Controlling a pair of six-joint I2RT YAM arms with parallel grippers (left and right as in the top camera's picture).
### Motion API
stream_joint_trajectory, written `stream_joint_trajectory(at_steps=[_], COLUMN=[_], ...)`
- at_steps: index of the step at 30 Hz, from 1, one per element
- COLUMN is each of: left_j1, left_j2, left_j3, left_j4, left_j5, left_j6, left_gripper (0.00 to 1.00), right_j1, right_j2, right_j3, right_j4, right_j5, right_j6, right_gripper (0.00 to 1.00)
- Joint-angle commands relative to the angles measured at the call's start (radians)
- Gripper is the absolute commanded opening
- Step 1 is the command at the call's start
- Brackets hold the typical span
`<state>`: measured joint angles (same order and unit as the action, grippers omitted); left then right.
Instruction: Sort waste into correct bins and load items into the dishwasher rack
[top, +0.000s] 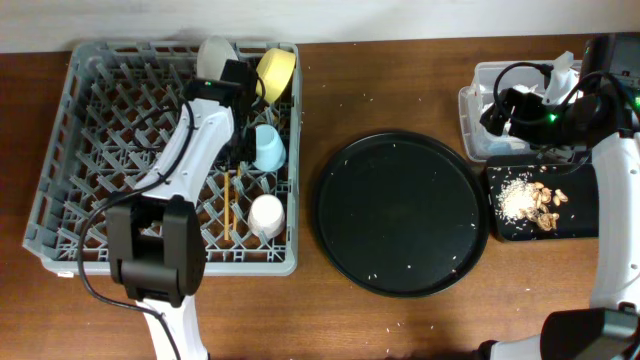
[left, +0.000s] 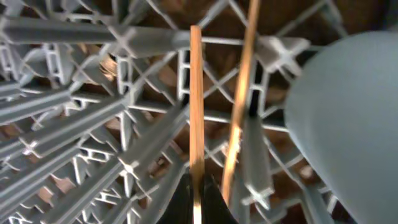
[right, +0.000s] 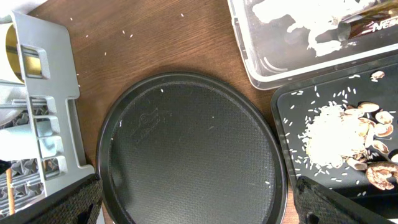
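The grey dishwasher rack (top: 100, 130) holds the white plate (top: 214, 55), yellow bowl (top: 277, 72), light blue cup (top: 268, 148) and pink-white cup (top: 266, 214). My left gripper (top: 240, 160) reaches down into the rack and is shut on one wooden chopstick (left: 196, 112). The other chopstick (left: 239, 106) leans beside it, next to the blue cup (left: 348, 106). My right gripper (right: 199, 202) is open and empty, raised near the clear tub (top: 475, 100). The tub holds white napkins (top: 555, 80) and a wrapper (right: 373, 25). The black rectangular tray (top: 575, 228) holds rice (top: 517, 200) and tan scraps (top: 548, 200).
A large round black tray (top: 400, 212) with a few rice grains lies on the wooden table between the rack and the bins. Loose rice grains are scattered on the table around it. The right arm's base stands at the right edge.
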<state>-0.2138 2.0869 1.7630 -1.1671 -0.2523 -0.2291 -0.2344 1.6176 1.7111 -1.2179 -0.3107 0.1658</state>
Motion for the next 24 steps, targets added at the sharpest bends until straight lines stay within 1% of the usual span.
stream_joint_trajectory(at_steps=[1, 2, 3, 4, 6, 9, 11, 14, 17, 18, 19, 24], left_j1=[0.012, 0.016, 0.016, 0.023, 0.026, 0.027, 0.024, 0.021, 0.021, 0.021, 0.021, 0.021], left_j2=[-0.005, -0.005, -0.005, -0.005, -0.007, -0.085, -0.216, -0.428, -0.580, -0.616, -0.637, -0.646], left_j3=[-0.011, -0.011, -0.011, -0.011, -0.003, 0.085, 0.144, 0.145, 0.145, 0.145, 0.145, 0.145], left_j4=[0.017, 0.024, 0.027, 0.029, 0.027, -0.007, -0.029, -0.032, -0.095, -0.132, -0.140, -0.163], left_j5=[-0.071, -0.070, -0.070, -0.070, -0.069, -0.014, 0.026, 0.028, 0.029, 0.028, 0.028, 0.028], left_j6=[-0.009, -0.009, -0.009, -0.009, -0.009, -0.002, -0.002, -0.002, -0.002, -0.002, -0.002, -0.002], left_gripper=[0.21, 0.37, 0.44, 0.55, 0.56, 0.57, 0.59, 0.65, 0.67, 0.98, 0.99, 0.99], right_j1=[-0.002, -0.002, -0.002, -0.002, -0.002, -0.002, -0.002, -0.002, -0.002, -0.002, -0.002, -0.002], right_j2=[-0.007, -0.007, -0.007, -0.007, -0.007, -0.007, -0.007, -0.007, -0.007, -0.007, -0.007, -0.007], right_j3=[0.006, 0.006, 0.006, 0.006, 0.006, 0.006, 0.006, 0.006, 0.006, 0.006, 0.006, 0.006], right_j4=[0.002, 0.002, 0.002, 0.002, 0.002, 0.002, 0.002, 0.002, 0.002, 0.002, 0.002, 0.002], right_j5=[0.009, 0.009, 0.009, 0.009, 0.009, 0.009, 0.009, 0.009, 0.009, 0.009, 0.009, 0.009], right_j6=[0.006, 0.007, 0.007, 0.007, 0.007, 0.007, 0.007, 0.007, 0.007, 0.007, 0.007, 0.007], right_gripper=[0.98, 0.98, 0.99, 0.98, 0.98, 0.99, 0.98, 0.99, 0.98, 0.99, 0.98, 0.98])
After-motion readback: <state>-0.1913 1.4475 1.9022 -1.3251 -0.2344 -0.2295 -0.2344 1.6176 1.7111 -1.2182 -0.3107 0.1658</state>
